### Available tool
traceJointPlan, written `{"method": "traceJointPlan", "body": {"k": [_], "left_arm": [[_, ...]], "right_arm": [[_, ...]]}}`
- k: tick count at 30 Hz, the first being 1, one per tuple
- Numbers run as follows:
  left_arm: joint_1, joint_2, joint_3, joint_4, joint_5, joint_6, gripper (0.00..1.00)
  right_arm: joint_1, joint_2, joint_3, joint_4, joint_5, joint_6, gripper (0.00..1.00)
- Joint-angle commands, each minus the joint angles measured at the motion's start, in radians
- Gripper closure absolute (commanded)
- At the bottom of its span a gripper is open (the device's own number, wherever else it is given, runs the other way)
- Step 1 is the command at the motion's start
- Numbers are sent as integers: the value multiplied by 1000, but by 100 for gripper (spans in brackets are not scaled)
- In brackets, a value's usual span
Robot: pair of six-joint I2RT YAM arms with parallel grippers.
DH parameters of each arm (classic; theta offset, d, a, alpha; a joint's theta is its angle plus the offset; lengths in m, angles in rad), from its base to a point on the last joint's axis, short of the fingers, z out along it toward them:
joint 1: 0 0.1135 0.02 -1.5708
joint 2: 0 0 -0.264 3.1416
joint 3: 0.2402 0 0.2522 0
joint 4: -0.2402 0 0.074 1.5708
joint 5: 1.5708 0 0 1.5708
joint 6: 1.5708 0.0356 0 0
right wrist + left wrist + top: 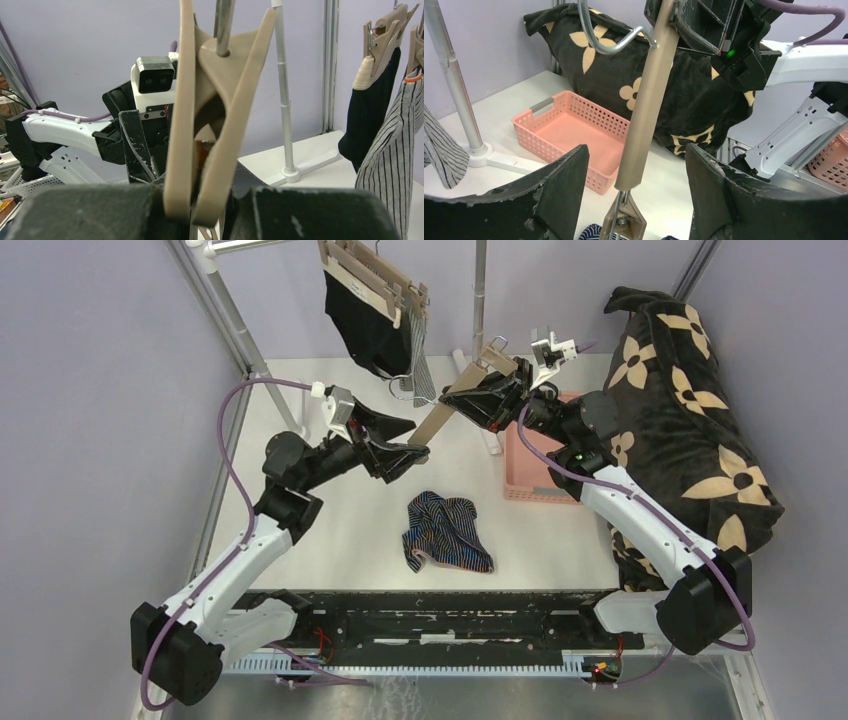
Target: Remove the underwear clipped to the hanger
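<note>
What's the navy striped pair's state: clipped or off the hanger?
Off: the navy pair lies crumpled on the table, apart from the hanger in the right gripper.

On the table [330, 530], the basket [527, 478] sits right of centre, with the blanket [690, 390] heaped just to its right. Left of the basket and toward the table's near edge lies one pair of underwear [447, 532]. Up in the air to the basket's left, the hanger [447, 408] slants. Its upper end is clamped in the right gripper [485, 392], and its lower end sits between the spread jaws of the left gripper [405, 440], farther left of the basket. The stand [480, 290] has its foot just left of the basket; behind and left of the basket, two more pairs [365, 325] hang from clip hangers [375, 270].
</note>
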Motion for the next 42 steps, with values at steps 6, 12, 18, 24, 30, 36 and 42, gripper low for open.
{"method": "traceJointPlan", "body": {"k": [6, 12, 18, 24, 30, 36, 42], "left_arm": [[-2, 54, 64, 24, 78, 26, 33], [-2, 74, 61, 59, 89, -4, 60], [-2, 94, 72, 89, 112, -31, 83], [-1, 133, 121, 79, 171, -51, 97], [-2, 137, 198, -38, 142, -70, 97], [-1, 40, 218, -182, 52, -15, 97], [-2, -52, 296, -452, -76, 78, 97]], "right_arm": [[0, -27, 45, 49, 14, 8, 99], [-1, -23, 49, 59, 11, 21, 99], [2, -15, 51, 57, 0, 27, 99], [2, -7, 61, 45, -7, 22, 99], [2, -24, 65, -25, -3, -32, 93], [2, -65, 39, -97, 46, -113, 58], [3, -67, 27, -120, 93, -127, 25]]}}
